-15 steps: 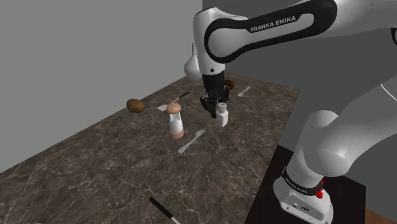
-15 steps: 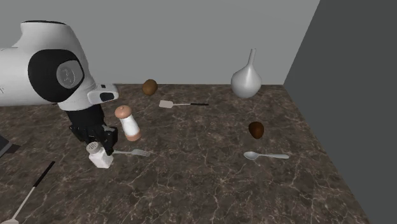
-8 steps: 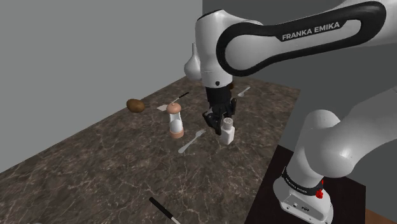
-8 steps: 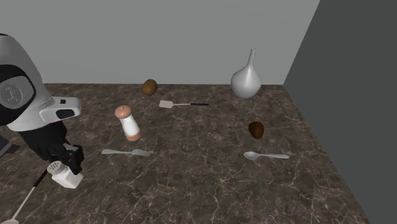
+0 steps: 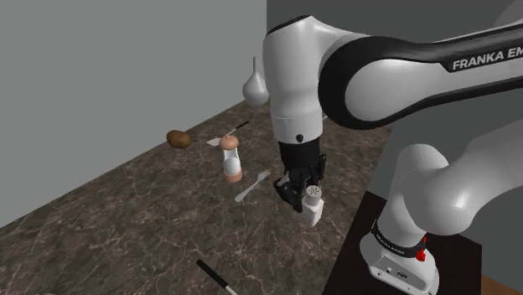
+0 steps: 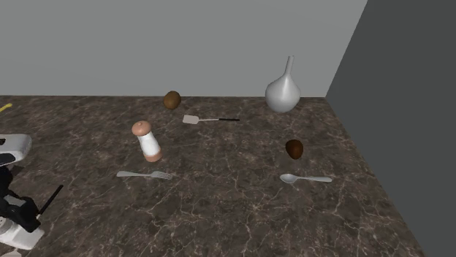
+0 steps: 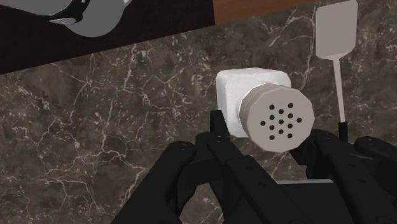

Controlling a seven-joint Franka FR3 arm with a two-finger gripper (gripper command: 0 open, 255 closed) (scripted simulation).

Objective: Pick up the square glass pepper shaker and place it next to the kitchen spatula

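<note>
My gripper (image 5: 303,199) is shut on the pepper shaker (image 5: 315,205), a white square body with a grey perforated cap. It holds the shaker tilted, low over the dark marble table (image 5: 151,209), near the edge by the stand. In the second exterior view the gripper (image 6: 22,217) and shaker (image 6: 16,235) sit at the lower left corner. The wrist view has both black fingers (image 7: 216,127) clasping the shaker (image 7: 251,86), and a white-bladed spatula (image 7: 336,32) lies just beyond it. Its black handle (image 5: 214,276) (image 6: 50,198) lies close by. A second small white spatula (image 5: 225,136) (image 6: 193,119) lies far back.
A pink-topped shaker (image 5: 230,159) (image 6: 148,141) stands mid-table beside a fork (image 5: 251,186) (image 6: 146,175). Brown round items (image 5: 178,138) (image 6: 294,149), a spoon (image 6: 305,178) and a white vase (image 6: 283,89) lie farther off. The dark stand (image 5: 419,260) borders the table.
The gripper has carried the shaker away from the table's middle toward the edge by the stand, to the second exterior view's lower left, close to the long spatula.
</note>
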